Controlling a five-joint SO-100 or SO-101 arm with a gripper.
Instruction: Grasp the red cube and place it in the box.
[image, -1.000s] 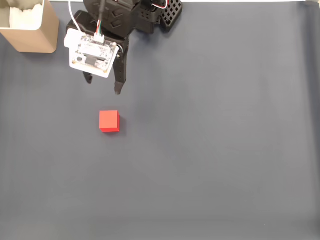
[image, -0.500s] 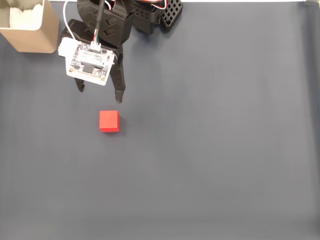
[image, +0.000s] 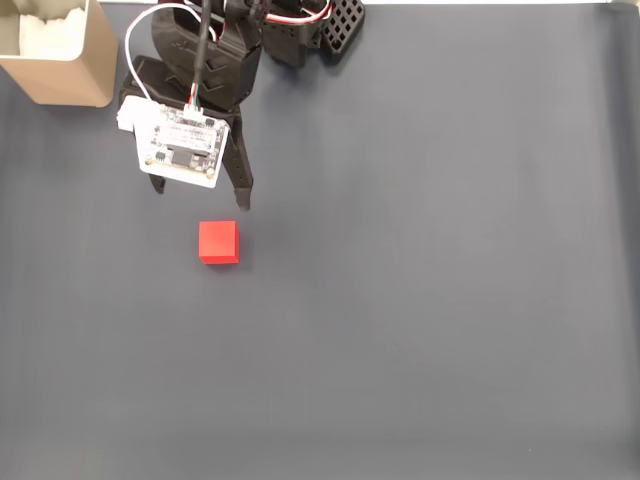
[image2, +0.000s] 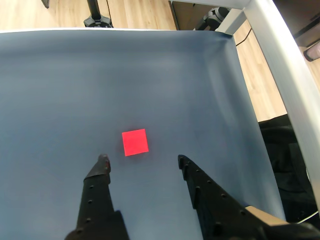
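The red cube (image: 218, 242) lies on the dark blue-grey mat left of centre in the fixed view; in the wrist view the red cube (image2: 135, 142) sits just beyond my fingertips. My gripper (image: 200, 198) hovers just above the cube in the fixed view, open, with nothing between its black fingers (image: 241, 188). In the wrist view my gripper (image2: 142, 160) spreads wide with the cube slightly ahead of the gap. The tan box (image: 62, 55) with white lining stands at the top left corner, well apart from the cube.
The arm's black base (image: 300, 25) sits at the top edge of the mat. In the wrist view the mat's far edge meets a wooden floor (image2: 135, 12), and a white frame bar (image2: 287, 75) runs down the right side.
The gripper has moved down the fixed view toward the cube and swung slightly left. The cube and box have not moved.
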